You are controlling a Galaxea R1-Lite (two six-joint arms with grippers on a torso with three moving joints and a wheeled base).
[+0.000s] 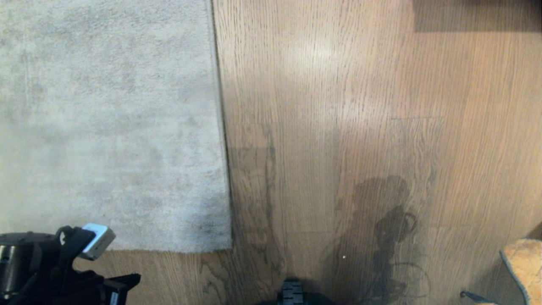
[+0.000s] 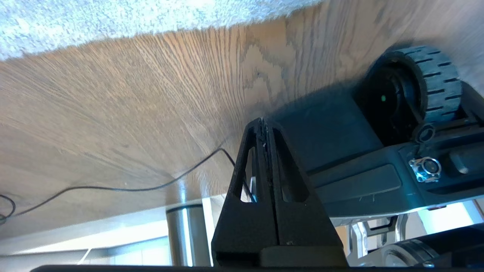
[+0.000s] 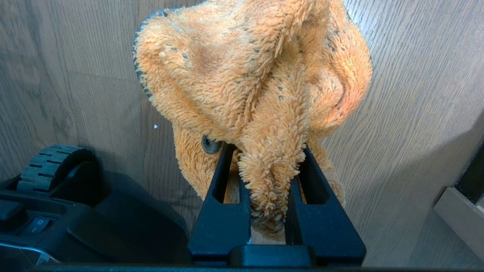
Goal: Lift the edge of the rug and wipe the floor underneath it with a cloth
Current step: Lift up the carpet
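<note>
Nearest: black right gripper (image 3: 269, 177), fingers (image 3: 223, 211) clamped on fuzzy orange-yellow cloth (image 3: 257, 75), kept ready above brown wood-grain floor (image 1: 338, 106). Left gripper (image 2: 264, 130), fingers pressed together and empty, low near pale grey rug edge (image 1: 222, 127), tilted downward, not yet lifted.

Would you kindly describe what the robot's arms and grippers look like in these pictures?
Both grippers are matte black. The left gripper and right gripper have wedge-shaped fingers tapering to narrow tips, each pierced by an elongated slot. The left arm is black and bulky, carrying a small white box-shaped module.
</note>
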